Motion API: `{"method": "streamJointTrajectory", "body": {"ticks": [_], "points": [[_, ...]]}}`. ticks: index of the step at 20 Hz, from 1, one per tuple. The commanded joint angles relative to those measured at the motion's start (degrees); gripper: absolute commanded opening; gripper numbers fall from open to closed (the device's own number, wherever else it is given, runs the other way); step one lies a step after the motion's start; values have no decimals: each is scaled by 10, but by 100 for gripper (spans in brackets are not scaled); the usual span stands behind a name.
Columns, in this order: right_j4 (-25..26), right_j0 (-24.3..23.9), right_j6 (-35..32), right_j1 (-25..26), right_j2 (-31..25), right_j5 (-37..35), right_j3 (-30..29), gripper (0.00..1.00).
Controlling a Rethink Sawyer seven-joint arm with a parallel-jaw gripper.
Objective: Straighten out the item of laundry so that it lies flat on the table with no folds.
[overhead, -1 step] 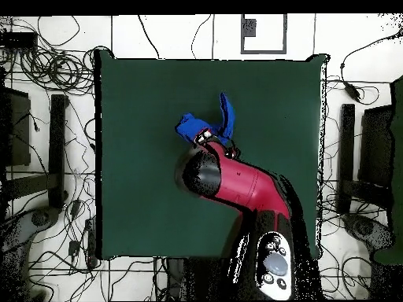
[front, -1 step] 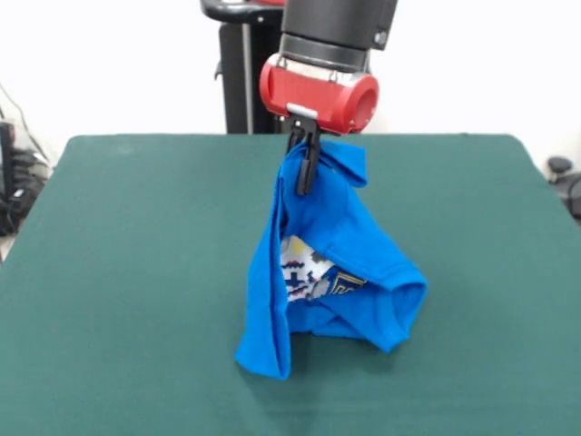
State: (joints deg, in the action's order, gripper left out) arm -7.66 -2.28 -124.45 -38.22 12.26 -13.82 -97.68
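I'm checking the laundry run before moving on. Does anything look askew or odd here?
Yes: the blue T-shirt hangs bunched from the gripper, which is shut on its top edge. Only its lower folds touch the table, print half hidden.

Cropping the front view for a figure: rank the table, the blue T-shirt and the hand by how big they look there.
1. table
2. blue T-shirt
3. hand, smallest, clamped on the shirt's top edge
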Motion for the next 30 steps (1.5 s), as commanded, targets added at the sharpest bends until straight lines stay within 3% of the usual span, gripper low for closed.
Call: {"method": "streamJointTrajectory", "body": {"ticks": [1,11,17,30], "points": [[12,-5,-75,-1,-83,42,-108,0],[11,-19,-98,-15,-100,97,-172,0],[6,-3,-115,-31,-87,127,-211,0],[2,-10,-143,-18,-98,224,-274,0]]}}
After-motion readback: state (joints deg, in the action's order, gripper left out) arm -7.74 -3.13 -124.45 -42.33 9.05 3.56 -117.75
